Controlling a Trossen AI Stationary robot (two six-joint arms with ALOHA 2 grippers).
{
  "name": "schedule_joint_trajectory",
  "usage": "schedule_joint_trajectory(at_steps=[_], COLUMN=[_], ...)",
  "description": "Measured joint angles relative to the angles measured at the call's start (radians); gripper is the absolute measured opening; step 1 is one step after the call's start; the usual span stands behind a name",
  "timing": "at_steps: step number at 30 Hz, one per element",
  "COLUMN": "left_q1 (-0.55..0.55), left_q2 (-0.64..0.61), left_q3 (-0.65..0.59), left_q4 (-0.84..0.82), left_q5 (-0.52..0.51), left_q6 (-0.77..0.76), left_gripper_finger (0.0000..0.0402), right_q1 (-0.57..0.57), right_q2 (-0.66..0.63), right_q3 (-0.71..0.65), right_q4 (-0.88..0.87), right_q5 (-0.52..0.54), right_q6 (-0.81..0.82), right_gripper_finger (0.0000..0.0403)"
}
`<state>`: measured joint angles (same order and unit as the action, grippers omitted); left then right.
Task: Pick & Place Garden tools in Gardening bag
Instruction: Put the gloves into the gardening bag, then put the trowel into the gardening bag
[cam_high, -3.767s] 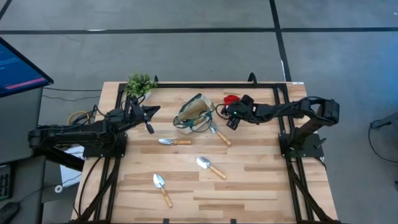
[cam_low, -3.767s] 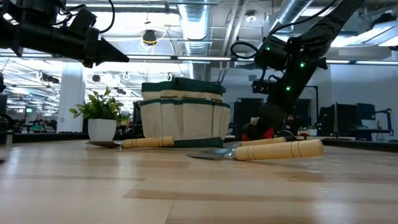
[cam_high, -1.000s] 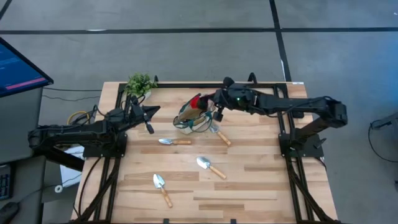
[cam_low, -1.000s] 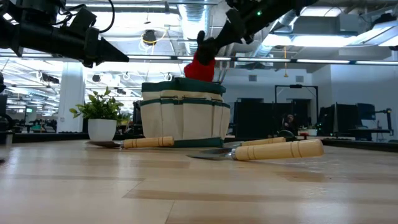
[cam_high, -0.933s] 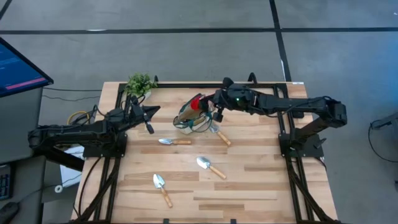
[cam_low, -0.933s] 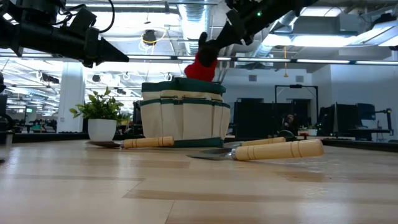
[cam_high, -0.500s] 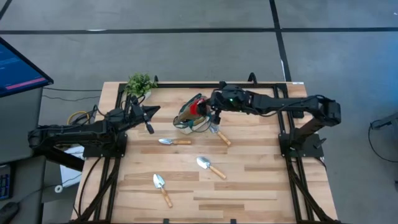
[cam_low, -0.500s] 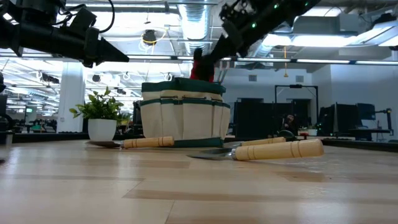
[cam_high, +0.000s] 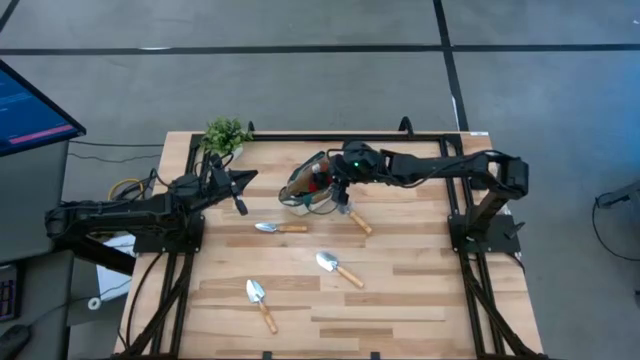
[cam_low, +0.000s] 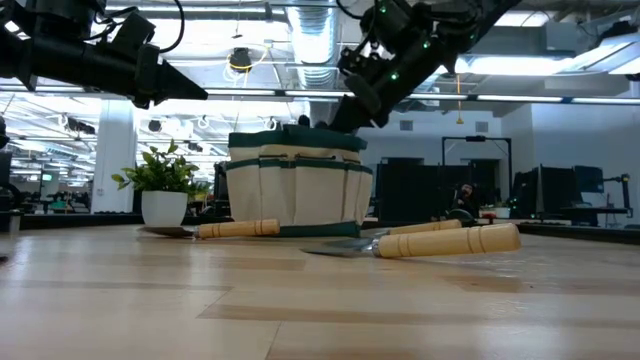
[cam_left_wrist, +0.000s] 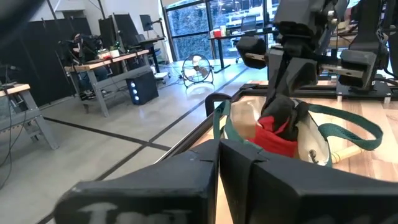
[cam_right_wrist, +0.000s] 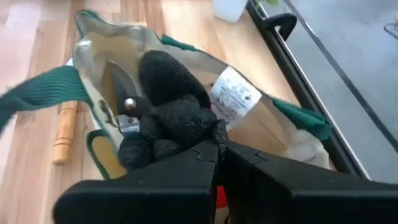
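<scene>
The beige gardening bag (cam_high: 303, 186) with green trim stands open at the table's far middle. My right gripper (cam_high: 328, 180) reaches into its mouth from the right, shut on a red-and-black item (cam_left_wrist: 277, 127). Dark shears (cam_right_wrist: 125, 103) lie inside the bag. One trowel (cam_high: 352, 217) lies against the bag's right side. Three more trowels (cam_high: 280, 227), (cam_high: 340, 268), (cam_high: 261, 303) lie flat on the table, nearer. My left gripper (cam_high: 243, 185) hovers shut, left of the bag. My right gripper pinches the red-and-black item between its two fingers, slanting down from the table's right. The black part (cam_right_wrist: 177, 118) bunches out ahead of the fingertips; the red part (cam_left_wrist: 273, 138) hangs below. The item sits inside the bag's mouth; whether it touches the bottom I cannot tell.
A small green potted plant (cam_high: 226, 134) stands at the far left corner. Black frame rails (cam_high: 462, 215) run along both sides of the table. A monitor (cam_high: 30, 105) stands off the table's left. The near half of the tabletop (cam_high: 400, 300) holds only two trowels.
My right gripper has gone up and toward the table's left, carrying the red-and-black item from beside the bag into its mouth. In the low view the red part has sunk out of sight behind the rim.
</scene>
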<state>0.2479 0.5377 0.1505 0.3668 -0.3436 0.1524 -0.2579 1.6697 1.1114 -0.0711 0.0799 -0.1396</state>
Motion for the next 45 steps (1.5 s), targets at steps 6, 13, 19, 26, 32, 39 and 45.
schedule_joint_trajectory(at_steps=[6, 13, 19, 26, 32, 39, 45], left_q1=[0.000, 0.000, 0.000, 0.000, 0.000, 0.000, 0.000], left_q2=[0.000, 0.000, 0.000, 0.000, 0.000, 0.000, 0.000], left_q3=[0.000, 0.000, 0.000, 0.000, 0.000, 0.000, 0.000], left_q4=[0.000, 0.000, 0.000, 0.000, 0.000, 0.000, 0.000], left_q5=[0.000, 0.000, 0.000, 0.000, 0.000, 0.000, 0.000], left_q6=[0.000, 0.000, 0.000, -0.001, 0.000, 0.000, 0.000], left_gripper_finger=[0.0002, 0.0002, 0.0002, 0.0002, 0.0002, 0.0002, 0.0002], right_q1=[-0.001, 0.000, 0.003, -0.002, 0.001, 0.023, 0.022], right_q2=[-0.051, -0.124, -0.138, -0.234, -0.330, -0.419, -0.515], right_q3=[0.000, 0.000, 0.000, 0.001, 0.000, -0.058, -0.191], right_q4=[0.032, -0.011, -0.039, -0.217, -0.408, -0.429, -0.257], right_q5=[0.002, -0.006, -0.001, 0.101, 0.132, 0.134, 0.100], right_q6=[-0.001, -0.012, -0.002, 0.009, 0.046, 0.053, 0.049], right_gripper_finger=[0.0044, 0.0111, 0.0178, 0.0161, 0.0034, 0.0006, 0.0001])
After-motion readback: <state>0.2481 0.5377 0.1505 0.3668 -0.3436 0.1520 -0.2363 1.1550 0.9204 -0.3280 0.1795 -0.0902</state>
